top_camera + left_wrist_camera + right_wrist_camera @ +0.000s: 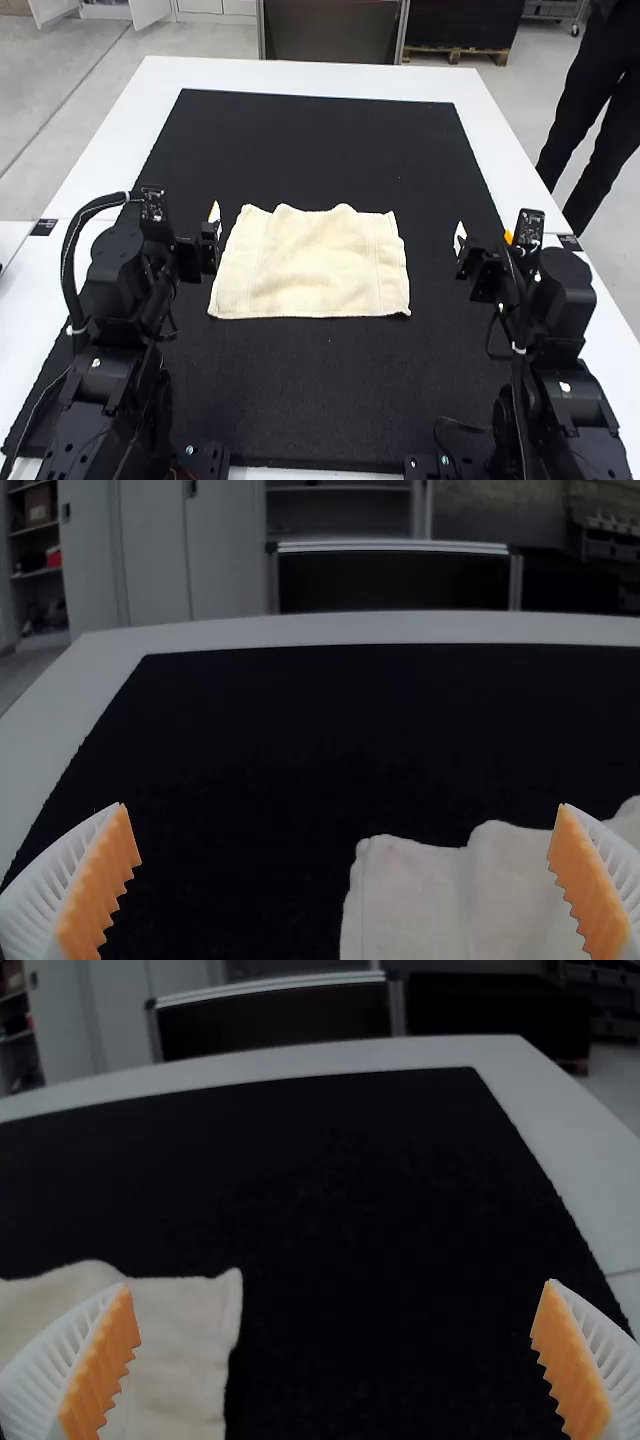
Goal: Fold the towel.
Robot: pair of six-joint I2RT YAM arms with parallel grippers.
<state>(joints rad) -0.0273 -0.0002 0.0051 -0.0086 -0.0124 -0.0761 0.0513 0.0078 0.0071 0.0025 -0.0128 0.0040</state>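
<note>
Looking at a cream towel [315,265] lying flat on the black mat [320,400], roughly mid-table between our two arms, long side running left to right. Far edge is wavy, with a few soft humps; near edge is fairly straight. We see a faint line running near each short side (seam or crease, can't tell which). Can't confirm the layer count either.

Left gripper [192,238] is just beside the towel's left side. Right gripper [484,240] is off the right side, with a strip of mat between it and the cloth, so our left one is the closer of the two.

Claw state: both spread wide. In the left wrist view, the left gripper [342,805] has its orange pads [105,880] well apart, and the towel's far left corner shows beyond the gap, with more cloth running behind one finger. In the right wrist view, the right gripper [338,1282] has its pads [105,1360] well apart too; the towel's far right corner shows between the fingers, and part of the cloth sits behind one of them. White table [300,73] frames the mat along the far edge and down both sides
</note>
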